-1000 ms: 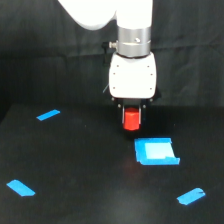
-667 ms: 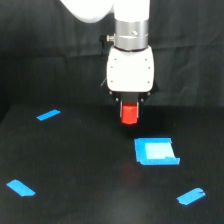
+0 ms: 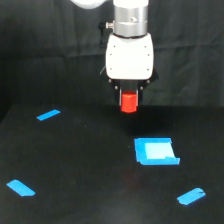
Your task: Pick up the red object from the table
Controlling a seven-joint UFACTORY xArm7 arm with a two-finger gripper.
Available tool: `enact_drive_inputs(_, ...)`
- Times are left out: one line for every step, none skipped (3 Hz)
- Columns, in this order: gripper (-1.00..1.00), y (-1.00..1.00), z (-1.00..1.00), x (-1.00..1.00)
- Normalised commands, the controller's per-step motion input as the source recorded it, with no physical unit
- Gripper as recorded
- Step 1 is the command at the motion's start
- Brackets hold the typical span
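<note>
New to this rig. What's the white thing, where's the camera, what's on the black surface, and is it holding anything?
The white box is the end of a single robot arm; below it sits its gripper. The one camera stands off the arm, looking at the scene from outside. The gripper is shut on the red object, a small stubby block, held clear above the table. On that matte black surface lie a blue square patch and three blue tape strips. Behind hangs a black cloth backdrop.
</note>
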Motion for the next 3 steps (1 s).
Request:
enact_drive_inputs(-1.0,-0.07,0.92,0.04)
enact_drive_inputs(-1.0,-0.1,0.51,-0.05)
enact_drive_inputs(-1.0,-0.14,0.29,-0.09)
